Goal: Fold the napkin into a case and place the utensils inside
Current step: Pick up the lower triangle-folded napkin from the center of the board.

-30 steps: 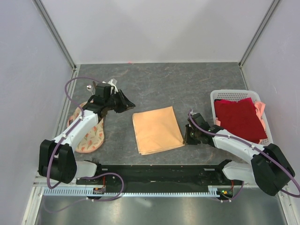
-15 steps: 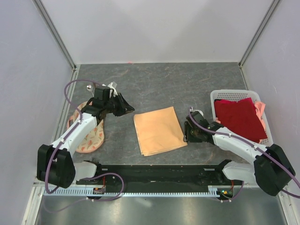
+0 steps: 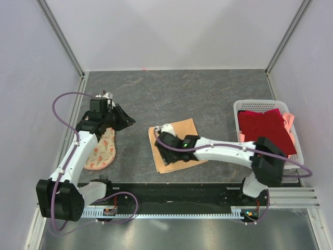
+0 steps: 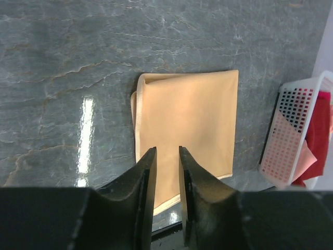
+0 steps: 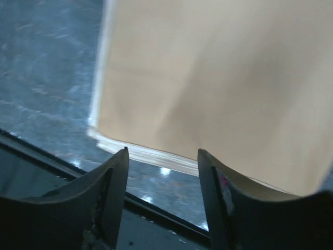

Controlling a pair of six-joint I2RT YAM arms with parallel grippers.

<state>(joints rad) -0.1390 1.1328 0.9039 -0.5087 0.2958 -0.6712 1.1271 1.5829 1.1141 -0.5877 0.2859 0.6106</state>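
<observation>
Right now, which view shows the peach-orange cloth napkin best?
Left wrist: the folded peach-orange cloth napkin shows nearly whole, only its near edge behind the left tool's fingers. In top external, the right arm covers part; right wrist gives one blurred corner.

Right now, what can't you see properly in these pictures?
- Napkin: top view, the right arm lies across its middle.
- Napkin's far side: right wrist view, blurred and cut off by the frame.
- Basket: left wrist view, cut off at the right edge; red cloth hides its inside.
- Floral-patterned item: top view, partly under the left arm.
- Utensils: top view, mostly hidden by the left gripper.
</observation>
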